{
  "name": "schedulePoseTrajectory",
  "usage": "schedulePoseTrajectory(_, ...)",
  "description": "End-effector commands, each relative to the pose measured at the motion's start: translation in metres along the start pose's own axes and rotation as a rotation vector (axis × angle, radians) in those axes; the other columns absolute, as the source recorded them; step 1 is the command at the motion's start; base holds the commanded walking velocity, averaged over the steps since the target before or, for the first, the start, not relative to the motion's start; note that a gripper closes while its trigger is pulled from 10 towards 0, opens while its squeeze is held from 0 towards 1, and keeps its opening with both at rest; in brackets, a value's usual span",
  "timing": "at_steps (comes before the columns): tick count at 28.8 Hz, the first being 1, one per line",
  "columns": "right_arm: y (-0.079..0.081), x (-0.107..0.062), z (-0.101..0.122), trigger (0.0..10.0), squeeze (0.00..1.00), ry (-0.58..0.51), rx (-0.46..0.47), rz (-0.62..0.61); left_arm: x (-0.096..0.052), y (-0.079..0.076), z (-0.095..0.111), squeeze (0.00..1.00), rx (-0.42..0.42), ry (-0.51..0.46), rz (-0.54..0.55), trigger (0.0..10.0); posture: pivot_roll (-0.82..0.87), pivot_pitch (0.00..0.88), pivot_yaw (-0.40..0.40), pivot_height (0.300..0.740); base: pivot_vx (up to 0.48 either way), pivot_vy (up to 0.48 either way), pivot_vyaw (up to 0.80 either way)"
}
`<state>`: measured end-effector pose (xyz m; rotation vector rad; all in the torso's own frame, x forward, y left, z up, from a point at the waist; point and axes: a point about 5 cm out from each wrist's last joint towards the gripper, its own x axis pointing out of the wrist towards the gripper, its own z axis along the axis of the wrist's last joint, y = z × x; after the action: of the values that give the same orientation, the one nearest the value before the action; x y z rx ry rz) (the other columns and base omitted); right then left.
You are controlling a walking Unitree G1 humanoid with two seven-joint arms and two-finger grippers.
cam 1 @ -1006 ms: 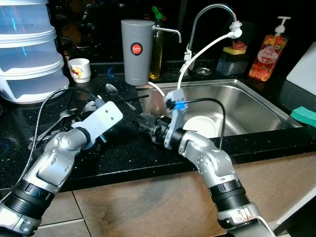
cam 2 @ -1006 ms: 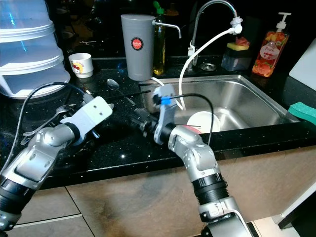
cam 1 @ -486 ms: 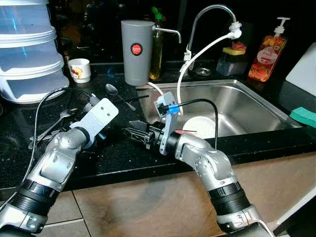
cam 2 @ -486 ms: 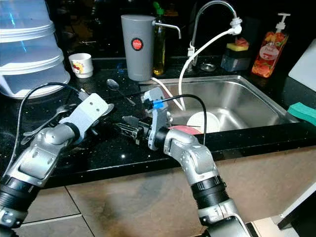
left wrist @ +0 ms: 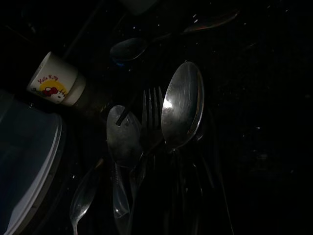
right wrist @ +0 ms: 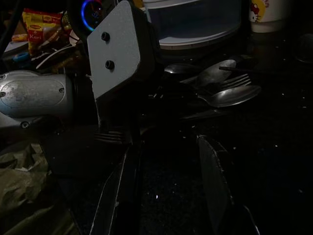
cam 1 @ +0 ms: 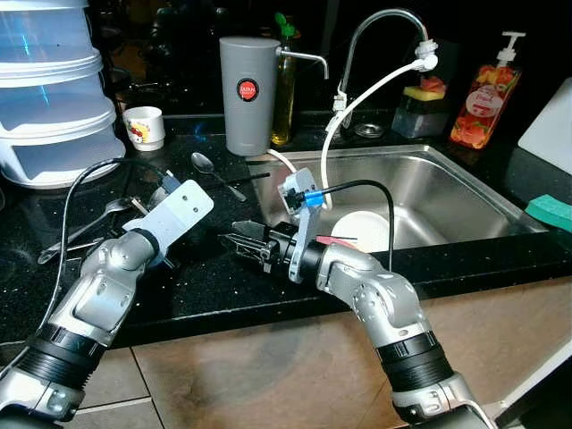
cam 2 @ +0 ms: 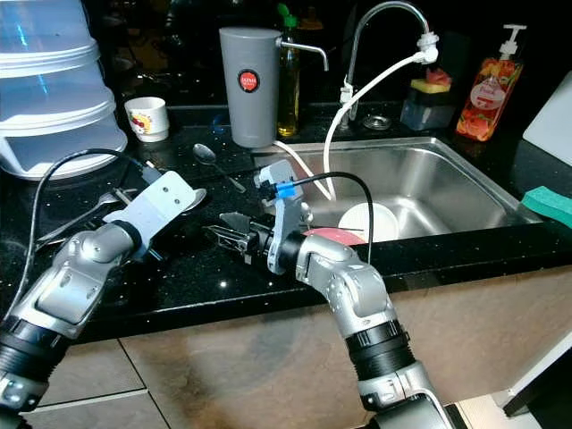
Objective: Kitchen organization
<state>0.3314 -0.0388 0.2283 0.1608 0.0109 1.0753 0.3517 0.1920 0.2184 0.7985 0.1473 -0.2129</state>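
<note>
Our right gripper (cam 1: 234, 239) hovers open and empty over the black countertop (cam 1: 214, 277); our left gripper (cam 1: 159, 193) reaches the cutlery pile (left wrist: 161, 117), its jaws too dark to judge.

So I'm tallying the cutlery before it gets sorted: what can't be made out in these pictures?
- Left gripper: in the head views its own wrist plate covers the fingers.
- Cutlery pile: left wrist view too dark; the handles fade into shadow and overlap, so no sure count.
- White plate in the sink: partly hidden behind the right arm.
- Right gripper: open, holding nothing.
</note>
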Motion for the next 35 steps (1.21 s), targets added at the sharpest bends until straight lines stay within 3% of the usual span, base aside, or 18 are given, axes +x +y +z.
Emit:
schedulePoseTrajectory(1,0.001,-0.002,0.0,10.0,0.0,-0.001,0.009,0.005,0.002,-0.011,-0.016,0.0,-0.011,0.073,-0.044,0.0,0.06,0.029,-0.018,0.74,0.0,0.0,0.0)
schedulePoseTrajectory(10,0.0,-0.003,-0.001,10.0,0.0,0.026,-0.017,0.001,-0.001,-0.018,0.013,0.0,-0.089,-0.008,-0.108,0.0,0.06,0.032,-0.019,0.74,0.0,0.0,0.0)
schedulePoseTrajectory(13,-0.001,-0.004,0.0,10.0,0.0,0.034,-0.032,-0.003,-0.008,-0.018,0.043,0.0,-0.208,-0.086,-0.165,0.0,0.06,0.032,-0.019,0.74,0.0,0.0,0.0)
schedulePoseTrajectory(14,-0.001,-0.004,0.0,10.0,0.0,0.034,-0.032,-0.003,-0.008,-0.018,0.043,0.0,-0.208,-0.086,-0.165,0.0,0.06,0.032,-0.019,0.74,0.0,0.0,0.0)
schedulePoseTrajectory(15,-0.001,-0.003,0.0,10.0,0.0,0.037,-0.032,0.005,-0.013,-0.013,0.063,0.0,-0.281,-0.142,-0.18,0.0,0.06,0.032,-0.019,0.74,0.0,0.0,0.0)
schedulePoseTrajectory(22,0.001,-0.003,0.0,10.0,0.0,0.037,-0.027,0.021,-0.019,0.003,0.092,0.0,-0.435,-0.281,-0.176,0.0,0.06,0.032,-0.019,0.74,0.0,0.0,0.0)
schedulePoseTrajectory(25,0.003,-0.002,-0.001,10.0,0.0,0.04,-0.026,0.031,-0.026,0.016,0.11,0.0,-0.545,-0.473,-0.189,0.0,0.06,0.033,-0.013,0.74,0.0,0.0,0.0)
schedulePoseTrajectory(35,0.006,-0.001,-0.002,10.0,0.0,0.052,-0.019,0.048,-0.041,0.045,0.123,0.0,-0.719,-0.63,-0.181,0.0,0.06,0.034,-0.012,0.74,0.0,0.0,0.0)
